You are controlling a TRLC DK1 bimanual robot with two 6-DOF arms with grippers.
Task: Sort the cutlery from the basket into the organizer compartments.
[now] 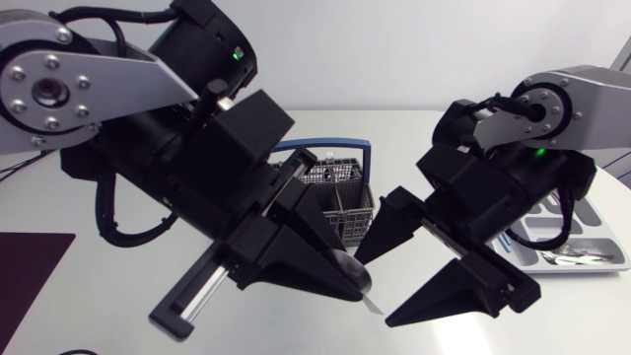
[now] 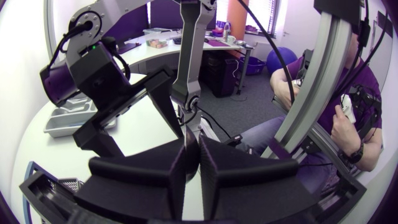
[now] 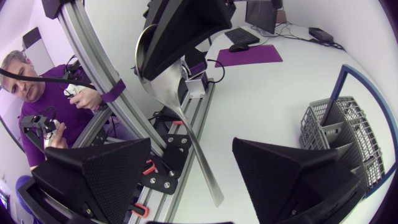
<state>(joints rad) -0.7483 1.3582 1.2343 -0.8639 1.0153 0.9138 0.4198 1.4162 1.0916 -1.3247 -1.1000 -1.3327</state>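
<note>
Left tool [image 2: 193,155] pinches one spoon [image 3: 177,107] — right tool [image 3: 193,143] spread; one basket [image 1: 331,177].

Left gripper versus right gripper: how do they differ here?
The left gripper is shut on a spoon, near its bowl; the right gripper is open. The left gripper's fingers nearly meet; the right gripper's stand wide apart, flanking the spoon's handle. Both are matte black wedges.

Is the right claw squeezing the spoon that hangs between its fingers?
No, the right gripper is open: its two fingers stand wide apart on either side of the spoon, with clear gaps to its handle.
</note>
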